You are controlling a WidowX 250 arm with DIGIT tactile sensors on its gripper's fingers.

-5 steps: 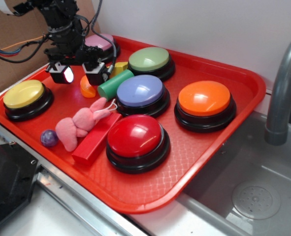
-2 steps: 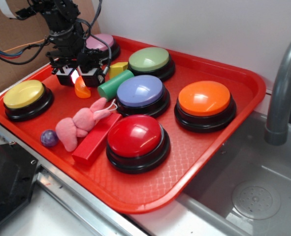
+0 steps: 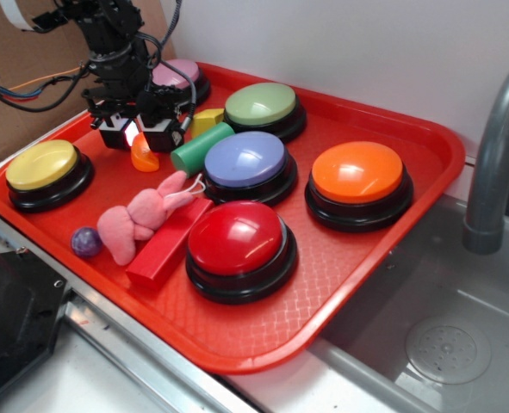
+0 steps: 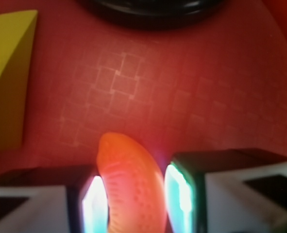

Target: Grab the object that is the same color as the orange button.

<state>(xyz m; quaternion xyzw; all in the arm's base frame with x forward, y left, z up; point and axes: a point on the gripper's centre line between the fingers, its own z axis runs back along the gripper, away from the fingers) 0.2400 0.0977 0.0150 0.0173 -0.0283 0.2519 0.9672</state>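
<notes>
The object, a small glossy orange crescent block [image 3: 144,155], lies on the red tray [image 3: 383,258] at the back left, next to a green cylinder [image 3: 201,148]. My gripper [image 3: 139,138] stands low over it, with a finger on each side. The wrist view shows the crescent [image 4: 131,179] filling the gap between the two lit pads [image 4: 93,206], so the gripper [image 4: 133,201] is shut on it. Far off on the right of the tray sits the orange button [image 3: 357,172].
Around the gripper are a yellow wedge [image 3: 207,118], pink button [image 3: 175,73], green button [image 3: 261,103], purple button [image 3: 245,159] and yellow button [image 3: 40,163]. Nearer the front lie a pink plush [image 3: 146,215], red block [image 3: 168,245], purple ball [image 3: 86,241] and red button [image 3: 235,237]. A faucet [image 3: 495,155] and sink [image 3: 443,344] are right.
A second ago the fingers stood wide apart above the crescent. They have come down and closed onto it. Nothing else has moved in the last half second.
</notes>
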